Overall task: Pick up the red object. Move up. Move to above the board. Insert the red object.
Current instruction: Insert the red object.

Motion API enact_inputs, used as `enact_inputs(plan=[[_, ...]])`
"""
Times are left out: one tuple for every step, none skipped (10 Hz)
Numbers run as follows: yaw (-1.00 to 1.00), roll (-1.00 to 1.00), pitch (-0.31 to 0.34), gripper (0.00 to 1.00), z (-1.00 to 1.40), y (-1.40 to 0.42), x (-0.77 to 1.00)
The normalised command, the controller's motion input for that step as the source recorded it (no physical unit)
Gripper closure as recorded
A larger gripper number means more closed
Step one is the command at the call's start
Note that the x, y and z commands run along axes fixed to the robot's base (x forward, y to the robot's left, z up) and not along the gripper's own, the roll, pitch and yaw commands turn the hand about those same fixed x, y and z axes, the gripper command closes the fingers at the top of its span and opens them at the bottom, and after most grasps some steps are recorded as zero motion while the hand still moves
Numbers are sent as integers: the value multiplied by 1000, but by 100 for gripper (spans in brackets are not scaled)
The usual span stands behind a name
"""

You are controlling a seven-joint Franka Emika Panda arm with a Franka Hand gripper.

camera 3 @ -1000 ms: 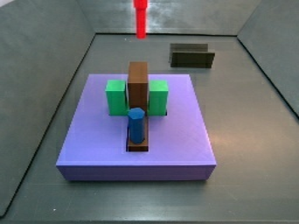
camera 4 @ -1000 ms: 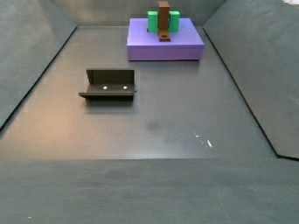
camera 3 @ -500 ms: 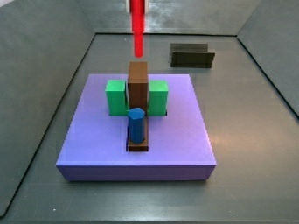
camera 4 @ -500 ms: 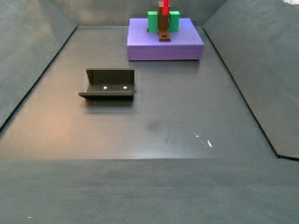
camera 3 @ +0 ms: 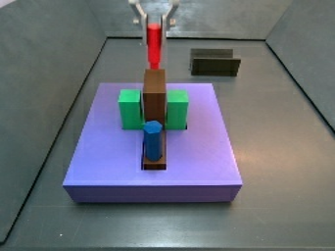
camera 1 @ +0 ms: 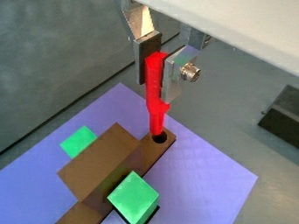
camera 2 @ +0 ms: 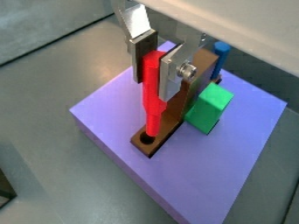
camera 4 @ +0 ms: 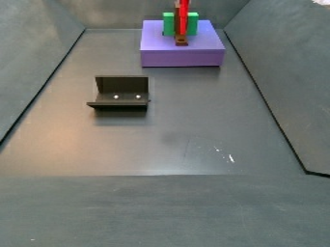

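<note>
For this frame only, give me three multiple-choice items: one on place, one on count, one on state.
1. Where is the red object's lower tip?
A. at a hole in the brown strip on the board
B. on the fixture
C. on the floor

2. How many green blocks are on the board?
A. one
B. two
C. four

3. The gripper is:
A. open, empty
B. shut on the red object
C. out of view

A: a wrist view shows the tip at the hole.
B: a side view shows two.
B: the fingers clamp it.
</note>
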Motion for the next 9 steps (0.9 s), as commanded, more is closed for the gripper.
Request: enact_inputs(plan=[[0,-53,21,100,-291,103,54],[0,-66,26,100,-246,180,71],[0,-44,24,100,-226,126,71],[0,-17,10,100,-234,0,51],[0,0,9,100,-197,0,29],[0,0,16,100,-131,-51,0],[0,0,30,100,-106,-89,9],[0,0,49,100,-86,-74,31],[0,-14,50,100,-89,0,31]])
